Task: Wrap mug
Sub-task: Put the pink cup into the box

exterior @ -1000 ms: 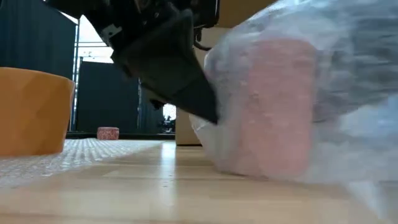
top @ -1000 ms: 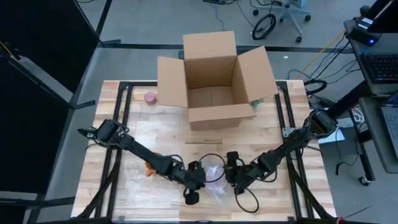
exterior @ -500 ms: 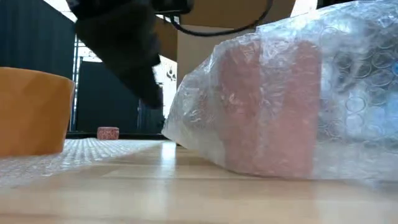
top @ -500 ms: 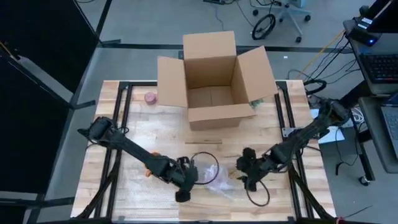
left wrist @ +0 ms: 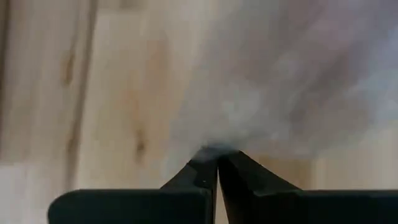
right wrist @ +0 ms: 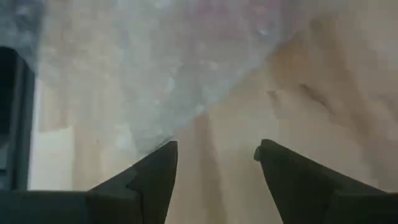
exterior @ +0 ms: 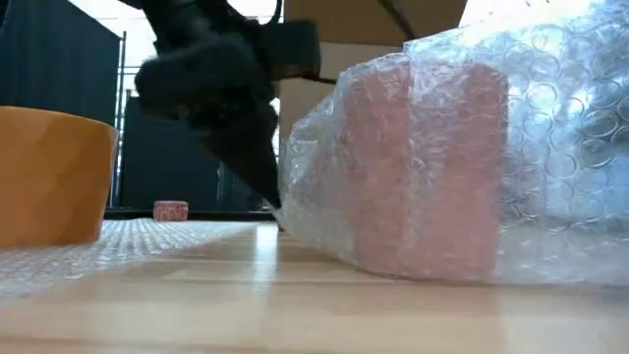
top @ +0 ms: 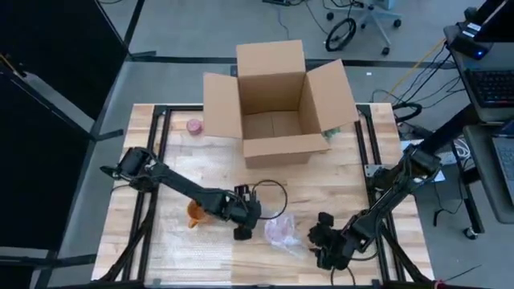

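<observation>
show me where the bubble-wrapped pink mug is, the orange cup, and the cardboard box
bubble-wrapped pink mug (top: 281, 230): high view, on the pink body under the wrap.
orange cup (exterior: 49, 177): low view, on its side wall.
cardboard box (top: 275, 149): high view, on its front wall.

The mug (exterior: 423, 167) is pale pink, seen through clear bubble wrap (top: 283, 231) patterned all over with small round cells. A second cup (exterior: 54, 177) is orange. The worktop (top: 337, 181) is light wood with blond planks and darker grain streaks, framed by black rails. The open box (top: 277, 100) is plain brown cardboard. A small pink roll (top: 193, 126) sits on the wood. Both arms are black.
</observation>
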Available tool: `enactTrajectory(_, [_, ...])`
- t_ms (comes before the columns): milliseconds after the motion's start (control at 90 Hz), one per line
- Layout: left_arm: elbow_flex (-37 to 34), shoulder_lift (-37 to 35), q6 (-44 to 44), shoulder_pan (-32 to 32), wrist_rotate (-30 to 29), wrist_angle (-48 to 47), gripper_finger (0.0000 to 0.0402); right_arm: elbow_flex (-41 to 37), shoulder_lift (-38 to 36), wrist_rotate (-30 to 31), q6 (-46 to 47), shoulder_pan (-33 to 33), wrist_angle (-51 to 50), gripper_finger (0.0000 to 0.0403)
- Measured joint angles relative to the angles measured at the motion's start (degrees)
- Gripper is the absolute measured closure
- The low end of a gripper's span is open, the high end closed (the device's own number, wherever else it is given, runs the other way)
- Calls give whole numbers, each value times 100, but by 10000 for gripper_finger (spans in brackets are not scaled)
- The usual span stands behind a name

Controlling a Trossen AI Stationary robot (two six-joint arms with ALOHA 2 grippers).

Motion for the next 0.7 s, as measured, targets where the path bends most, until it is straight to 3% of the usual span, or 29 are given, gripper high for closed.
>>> enactTrajectory(200, [2,0,-235,-309,403,645,402,0,443,218,-298,-280,242,188])
enactTrajectory(467, [2,78,-643,-655,415,947,402,-2,64,303,-1493,-913,-381,188])
enactTrajectory(556, [2,83,-725,-711,413,653,402,-7,-297,-224,-1511,-1069,-1109,188])
enactTrajectory(700, [35,-144,-927,-803,164,-251,402,-7,-1025,-1041,-742,-948,-2134,188])
